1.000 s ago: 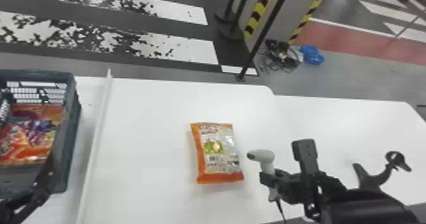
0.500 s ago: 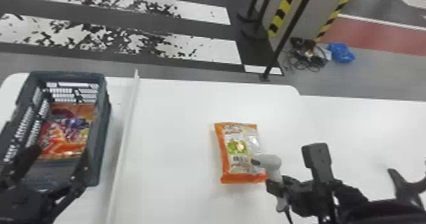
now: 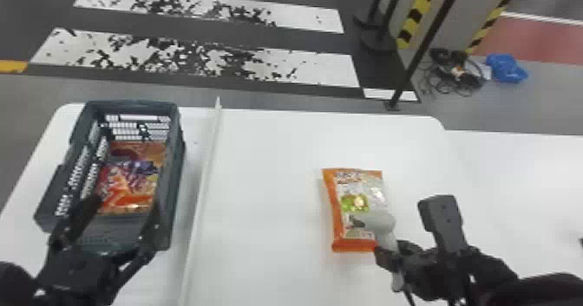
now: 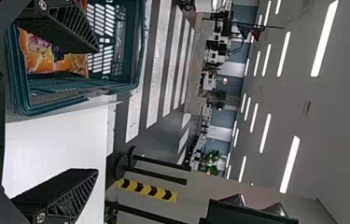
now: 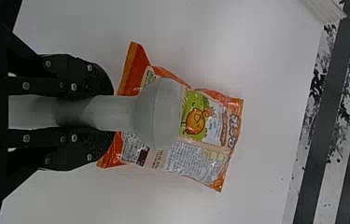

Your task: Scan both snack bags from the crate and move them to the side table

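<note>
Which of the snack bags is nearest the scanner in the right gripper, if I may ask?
The orange-and-silver bag lying on the white table, partly covered by the scanner; the other snack packaging lies inside the crate.

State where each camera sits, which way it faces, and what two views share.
Head view: on the head, looking forward and down at the table and crate; both arms show, left gripper at the crate.
Left wrist view: on that wrist, facing past its two fingers across the striped floor.
Right wrist view: facing down along the gripped scanner; right gripper shows.
Head and right wrist views share one snack bag.
</note>
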